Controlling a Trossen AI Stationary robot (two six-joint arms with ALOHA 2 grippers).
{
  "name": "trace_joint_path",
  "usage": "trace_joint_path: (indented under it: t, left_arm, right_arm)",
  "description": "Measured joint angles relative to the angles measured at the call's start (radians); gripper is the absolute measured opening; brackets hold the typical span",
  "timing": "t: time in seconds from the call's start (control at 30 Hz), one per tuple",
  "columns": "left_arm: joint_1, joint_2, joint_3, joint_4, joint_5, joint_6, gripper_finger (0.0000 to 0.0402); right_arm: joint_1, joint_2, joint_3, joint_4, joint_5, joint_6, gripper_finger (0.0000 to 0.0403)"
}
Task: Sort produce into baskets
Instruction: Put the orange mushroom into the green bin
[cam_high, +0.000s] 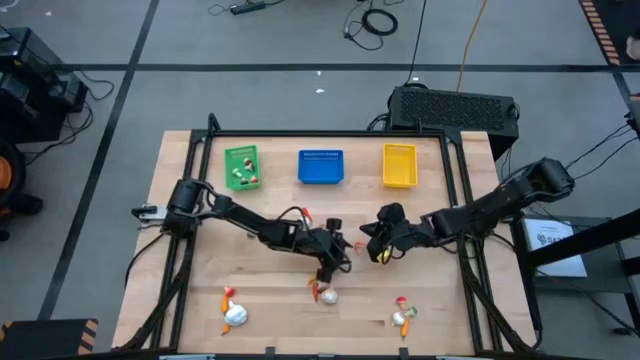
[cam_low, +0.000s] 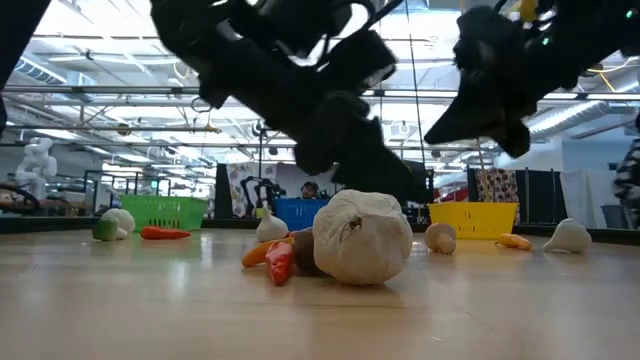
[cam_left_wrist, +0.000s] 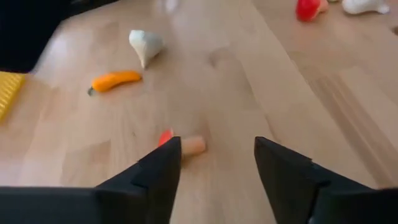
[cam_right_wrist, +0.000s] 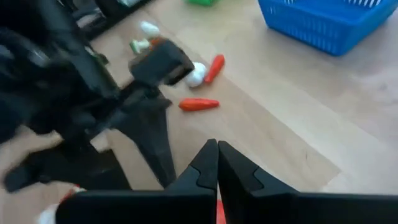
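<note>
My left gripper (cam_high: 323, 278) (cam_left_wrist: 217, 146) hangs open, slanting down over the table's middle near part. A small red-and-orange piece of produce (cam_left_wrist: 184, 144) lies on the wood just off one fingertip. My right gripper (cam_high: 378, 252) (cam_right_wrist: 217, 144) is shut, above the table right of centre. A red sliver (cam_right_wrist: 219, 210) shows far back between its fingers; whether it is held, I cannot tell. The green basket (cam_high: 241, 167), blue basket (cam_high: 320, 167) and yellow basket (cam_high: 399, 165) stand in a row at the far edge.
Produce lies loose on the table: a garlic and red piece (cam_high: 232, 310) near left, a garlic and orange piece (cam_high: 403, 316) near right, red peppers and a white bulb (cam_right_wrist: 199, 87) under the left arm. The green basket holds a few pieces. A black box (cam_high: 455, 105) stands beyond the far edge.
</note>
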Motion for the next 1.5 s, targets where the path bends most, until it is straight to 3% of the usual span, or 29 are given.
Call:
trace_joint_path:
  t: [0.27, 0.8, 1.0, 1.3, 1.5]
  left_arm:
    - [0.044, 0.069, 0.066, -0.012, -0.011, -0.019, 0.0287]
    - [0.096, 0.157, 0.120, 0.009, 0.150, -0.064, 0.0293]
    - [0.094, 0.159, 0.117, -0.011, 0.177, -0.063, 0.0278]
    - [0.101, 0.162, 0.116, -0.007, 0.176, -0.062, 0.0219]
    - [0.104, 0.161, 0.116, -0.006, 0.154, -0.063, 0.0212]
  right_arm:
    - [0.097, -0.065, 0.001, -0.038, 0.137, 0.001, 0.0000]
    - [0.110, -0.077, 0.001, -0.067, 0.161, 0.003, 0.0000]
    - [0.110, -0.076, 0.001, -0.066, 0.161, 0.005, 0.0000]
    - [0.110, -0.076, 0.001, -0.075, 0.161, 0.005, 0.0000]
    - [0.110, -0.076, 0.001, -0.100, 0.168, 0.073, 0.0000]
